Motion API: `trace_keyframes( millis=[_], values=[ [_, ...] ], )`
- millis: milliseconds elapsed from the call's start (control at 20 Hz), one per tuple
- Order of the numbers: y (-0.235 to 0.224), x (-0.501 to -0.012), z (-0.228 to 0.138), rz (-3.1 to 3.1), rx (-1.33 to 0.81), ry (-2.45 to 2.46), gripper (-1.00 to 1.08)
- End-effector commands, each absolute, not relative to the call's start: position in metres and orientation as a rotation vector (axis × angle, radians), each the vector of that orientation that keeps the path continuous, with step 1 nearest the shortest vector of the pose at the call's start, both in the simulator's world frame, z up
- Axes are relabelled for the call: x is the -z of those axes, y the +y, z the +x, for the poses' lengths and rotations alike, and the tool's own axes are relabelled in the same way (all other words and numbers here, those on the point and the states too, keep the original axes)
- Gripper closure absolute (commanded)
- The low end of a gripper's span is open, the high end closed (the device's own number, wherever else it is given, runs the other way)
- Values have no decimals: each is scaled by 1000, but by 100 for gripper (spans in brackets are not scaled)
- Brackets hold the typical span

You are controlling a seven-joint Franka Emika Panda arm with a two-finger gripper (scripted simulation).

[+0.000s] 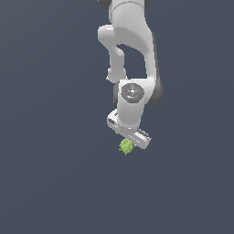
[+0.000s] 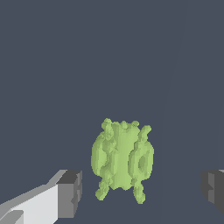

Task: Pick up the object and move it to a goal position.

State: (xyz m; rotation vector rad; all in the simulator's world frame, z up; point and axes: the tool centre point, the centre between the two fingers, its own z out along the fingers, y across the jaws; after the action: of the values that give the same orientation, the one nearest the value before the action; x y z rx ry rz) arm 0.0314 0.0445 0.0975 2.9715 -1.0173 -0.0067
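Claw (image 2: 140, 188) spread wide, dark fingertips (image 2: 70, 192) standing clear on either side of the object (image 2: 122, 158), nothing gripped yet. Green bumpy lump lying on the bare grey table (image 1: 55, 183) directly beneath the claw in the exterior view, left of centre in the gap, slightly taller than wide in the wrist view. Open table all round, no edge or obstacle near; likely just a short descent and a squeeze needed.
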Motion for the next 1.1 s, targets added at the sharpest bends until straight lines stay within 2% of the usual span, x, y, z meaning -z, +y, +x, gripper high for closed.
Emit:
trace_keyframes(
  millis=[0,650,1050],
  values=[
    [48,-94,33,2953,4,-1071,-92],
    [52,-86,36,2928,1,-1139,-92],
    [52,-49,34,2926,0,-1144,-92]
  ],
)
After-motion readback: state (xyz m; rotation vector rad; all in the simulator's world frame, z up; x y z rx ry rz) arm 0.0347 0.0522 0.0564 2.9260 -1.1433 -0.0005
